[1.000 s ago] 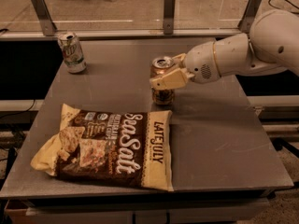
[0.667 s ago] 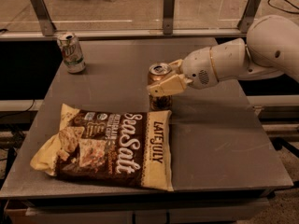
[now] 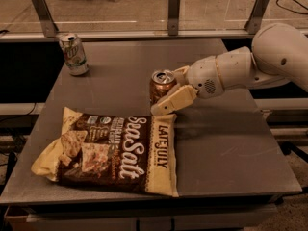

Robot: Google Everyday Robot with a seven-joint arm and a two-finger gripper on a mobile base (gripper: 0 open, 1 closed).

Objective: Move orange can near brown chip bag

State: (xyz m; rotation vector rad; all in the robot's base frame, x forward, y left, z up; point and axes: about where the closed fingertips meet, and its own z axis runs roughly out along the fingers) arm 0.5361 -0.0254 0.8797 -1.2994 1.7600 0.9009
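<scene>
Your gripper [image 3: 169,94] is open around the can [image 3: 161,82], 1 finger across its front and the other behind, with the arm reaching in from the right. The can is upright at mid-table, just beside the top right corner of the bag [image 3: 120,150], which lies flat at the front left of the table [image 3: 231,143]. The near finger hides the can's base, but the can rests on the surface. By my reading, the carry is done and backing away is the step in hand. Next, back away from the can without tipping it. The white can [image 3: 73,54] stands well apart at the back left.
</scene>
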